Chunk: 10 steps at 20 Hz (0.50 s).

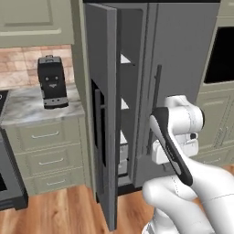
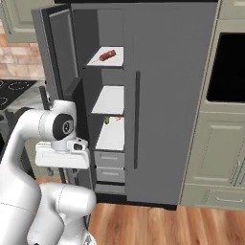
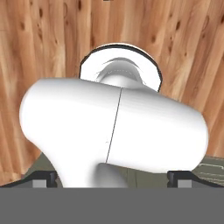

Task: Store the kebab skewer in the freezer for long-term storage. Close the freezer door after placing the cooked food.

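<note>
The kebab skewer (image 2: 107, 55) lies on the freezer's (image 2: 111, 100) top shelf; the gripper (image 3: 112, 177) is fully spread and empty, leaving the freezer door (image 1: 101, 114) to close.

Black coffee machine (image 1: 52, 81) sits on marble counter (image 1: 27, 107) off to my left, brick backsplash (image 1: 20, 64) behind. Sage-green drawers (image 1: 45, 157) underneath. Dark-glass wall oven (image 2: 227, 67) on right, wood floor (image 2: 162, 225) below.
</note>
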{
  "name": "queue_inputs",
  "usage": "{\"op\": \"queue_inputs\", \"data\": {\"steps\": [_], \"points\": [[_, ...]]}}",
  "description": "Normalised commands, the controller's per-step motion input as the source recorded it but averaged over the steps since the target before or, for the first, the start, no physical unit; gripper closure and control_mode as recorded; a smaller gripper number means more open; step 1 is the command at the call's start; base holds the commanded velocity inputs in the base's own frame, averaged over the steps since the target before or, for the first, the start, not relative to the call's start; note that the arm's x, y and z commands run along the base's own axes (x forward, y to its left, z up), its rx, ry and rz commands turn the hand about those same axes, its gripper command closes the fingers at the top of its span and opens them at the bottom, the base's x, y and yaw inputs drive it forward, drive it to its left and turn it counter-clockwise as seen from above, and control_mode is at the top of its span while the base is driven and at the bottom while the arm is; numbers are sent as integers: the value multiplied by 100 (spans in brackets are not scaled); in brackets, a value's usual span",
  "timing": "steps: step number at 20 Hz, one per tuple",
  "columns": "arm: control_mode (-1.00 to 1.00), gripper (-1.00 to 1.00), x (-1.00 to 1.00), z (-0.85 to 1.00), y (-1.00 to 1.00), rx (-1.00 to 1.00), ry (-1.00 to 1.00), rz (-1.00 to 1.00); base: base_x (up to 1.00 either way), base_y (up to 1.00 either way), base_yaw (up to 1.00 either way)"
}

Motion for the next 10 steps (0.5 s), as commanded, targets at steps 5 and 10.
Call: {"op": "queue_inputs", "data": {"steps": [5,10], "points": [[100,-100,0,0,0,0,0,0,0,34,-7],[100,-100,0,0,0,0,0,0,9,19,-5]]}}
